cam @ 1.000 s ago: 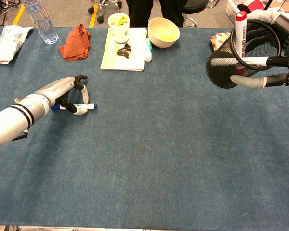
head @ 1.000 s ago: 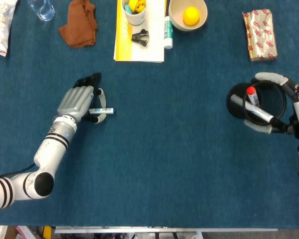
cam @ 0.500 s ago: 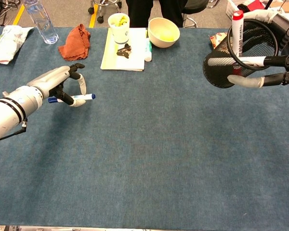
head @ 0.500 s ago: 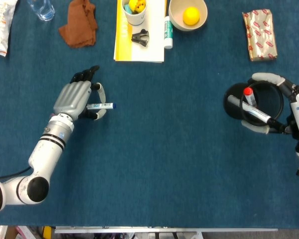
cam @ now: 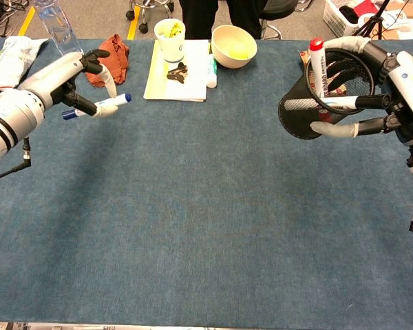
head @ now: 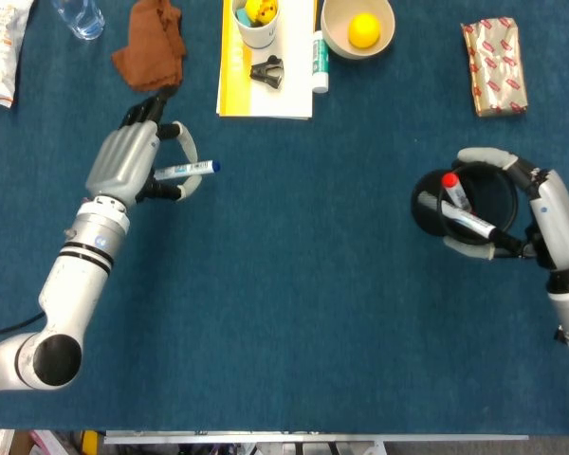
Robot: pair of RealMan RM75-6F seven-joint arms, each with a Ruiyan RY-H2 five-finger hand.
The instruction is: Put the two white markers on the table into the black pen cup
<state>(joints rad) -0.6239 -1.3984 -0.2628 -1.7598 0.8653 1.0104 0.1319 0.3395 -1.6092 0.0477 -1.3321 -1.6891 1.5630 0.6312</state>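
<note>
Left hand: a white marker is pinched between thumb and fingers, held clear above the table | Right hand: fingers are wrapped around the black pen cup, with a red-capped marker standing inside | Change: the left hand has been raised with its marker; the cup has been shifted leftward.

Left hand holds a white blue-capped marker above the blue table, far left of the right hand's black mesh pen cup, red-capped marker inside.
</note>
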